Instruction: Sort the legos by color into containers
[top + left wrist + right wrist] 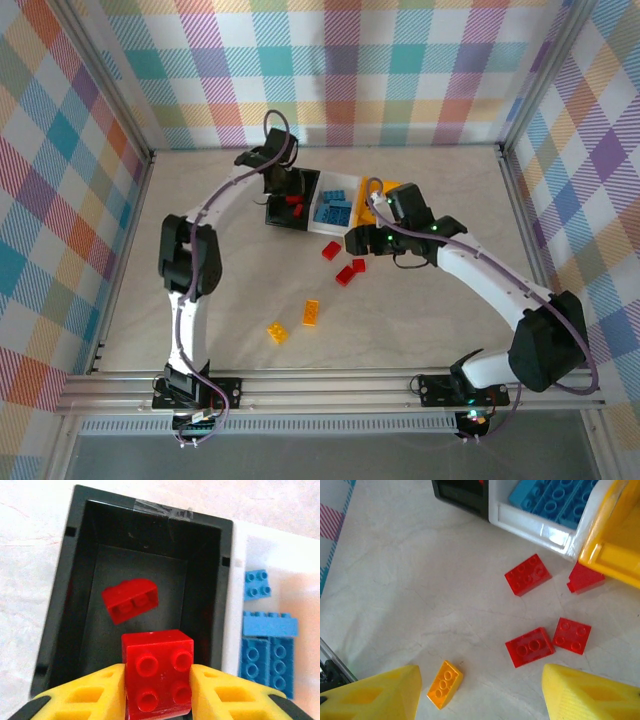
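On the left, we are gripping a red brick [158,652] in our left gripper [157,672], its jaws pressing on the brick's two sides. We are holding it just over the black bin [70,605], where a second red brick [130,600] is lying on the floor. Just beside that bin, to the right, the white bin [231,620] is holding blue bricks [265,655]. Further right, our right gripper [481,675] is hanging wide open and empty above the table [395,580]. There, four loose red bricks [527,574] are lying near the yellow bin [615,555], and an orange brick is lying well away from it.
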Available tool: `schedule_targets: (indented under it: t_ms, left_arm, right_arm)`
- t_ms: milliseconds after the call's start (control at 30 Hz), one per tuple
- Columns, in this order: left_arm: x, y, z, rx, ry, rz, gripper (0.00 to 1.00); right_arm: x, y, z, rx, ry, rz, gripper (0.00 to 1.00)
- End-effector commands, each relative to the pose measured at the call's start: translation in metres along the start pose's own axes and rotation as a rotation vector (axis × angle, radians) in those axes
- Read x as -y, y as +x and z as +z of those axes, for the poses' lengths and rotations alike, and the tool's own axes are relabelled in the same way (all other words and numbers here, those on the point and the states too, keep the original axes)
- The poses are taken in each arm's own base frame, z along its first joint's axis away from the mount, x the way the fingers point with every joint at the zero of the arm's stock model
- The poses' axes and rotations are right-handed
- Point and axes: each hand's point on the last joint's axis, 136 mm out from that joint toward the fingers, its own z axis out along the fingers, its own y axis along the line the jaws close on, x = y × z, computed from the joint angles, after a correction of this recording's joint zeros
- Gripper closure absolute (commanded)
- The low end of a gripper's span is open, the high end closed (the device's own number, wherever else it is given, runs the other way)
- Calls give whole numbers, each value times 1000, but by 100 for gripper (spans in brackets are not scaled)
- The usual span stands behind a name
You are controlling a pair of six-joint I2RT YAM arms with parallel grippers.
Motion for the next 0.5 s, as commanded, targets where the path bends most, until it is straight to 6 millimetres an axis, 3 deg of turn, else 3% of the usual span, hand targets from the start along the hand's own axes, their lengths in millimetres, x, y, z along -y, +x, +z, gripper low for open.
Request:
schedule_targets:
  t_ms: [0, 100, 200, 467]
  left_arm:
    - [-12, 2, 18, -65, -20, 8, 64]
    - [-13, -1, 26, -79, -16, 3, 57]
    - [-12, 0, 20, -72, -6, 4, 48]
    - [-10, 6, -32, -20, 30, -14, 38]
  right_arm:
    - [-4, 22, 5, -47, -13, 18, 35]
    - [8, 41, 14, -91, 33, 38, 29]
    - [17, 54, 25, -141, 60, 30, 27]
    - [24, 72, 70, -265, 157, 53, 25]
